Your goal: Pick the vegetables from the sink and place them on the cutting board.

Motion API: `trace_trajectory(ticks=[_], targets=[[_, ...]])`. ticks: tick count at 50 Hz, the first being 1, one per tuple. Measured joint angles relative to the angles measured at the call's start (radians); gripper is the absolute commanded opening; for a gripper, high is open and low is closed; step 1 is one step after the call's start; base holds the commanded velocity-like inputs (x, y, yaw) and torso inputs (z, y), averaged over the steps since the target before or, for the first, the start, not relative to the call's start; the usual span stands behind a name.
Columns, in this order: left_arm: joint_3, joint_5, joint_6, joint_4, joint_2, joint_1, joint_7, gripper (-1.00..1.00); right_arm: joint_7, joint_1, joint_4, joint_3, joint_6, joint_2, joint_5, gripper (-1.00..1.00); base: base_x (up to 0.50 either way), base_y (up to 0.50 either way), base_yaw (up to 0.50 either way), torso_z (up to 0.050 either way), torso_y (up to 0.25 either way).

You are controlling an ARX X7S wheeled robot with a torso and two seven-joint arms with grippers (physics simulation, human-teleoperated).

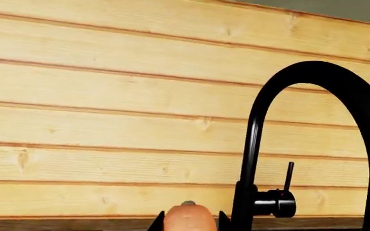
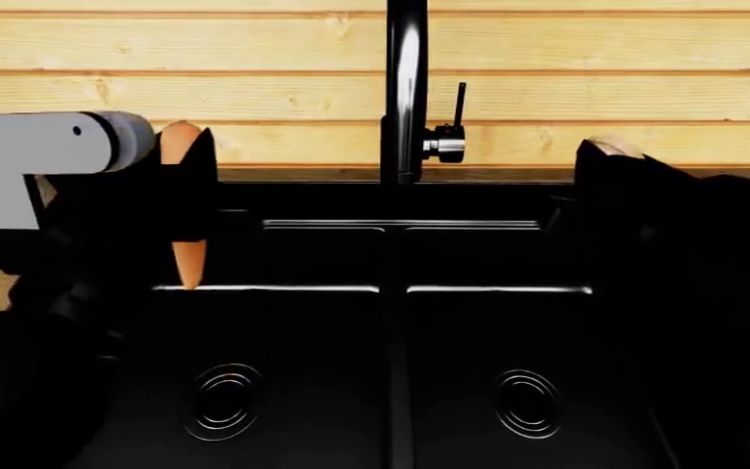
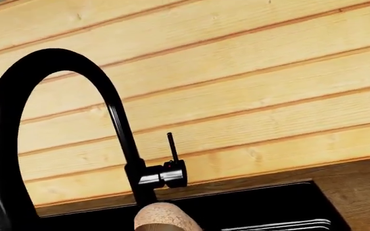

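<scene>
Both my claws are raised above the sink [image 2: 389, 391]. My left claw [image 2: 183, 210] grips the carrot [image 2: 187, 256] upright at nine o'clock from the faucet [image 2: 405, 88]; my right claw [image 2: 609, 171] clasps the mushroom [image 2: 609, 147] at three o'clock.

head: looks down into sink [image 2: 389, 371] | both wrists: close, level, facing plank wall [image 1: 140, 120] | shared: faucet [image 2: 405, 88] at 12 o'clock

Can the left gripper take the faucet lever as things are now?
Probably not. The left gripper is shut on the carrot, and the faucet neck stands between it and the lever.
</scene>
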Motion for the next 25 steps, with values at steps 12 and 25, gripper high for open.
trace_trajectory(ticks=[12,25], targets=[[-0.045,0.087,0.072,0.120,-0.037,0.084,0.058,-1.00,-0.180,-0.123,-0.220,0.099,0.007,-0.037,-0.149,-1.00,0.00,0.00,0.00,0.006,0.083],[-0.040,0.401,0.191,0.234,-0.053,0.272,0.126,-1.00,-0.343,-0.336,-0.355,-0.088,-0.382,0.114,-0.557,-1.00,-0.47,0.00,0.00,0.000,0.000]])
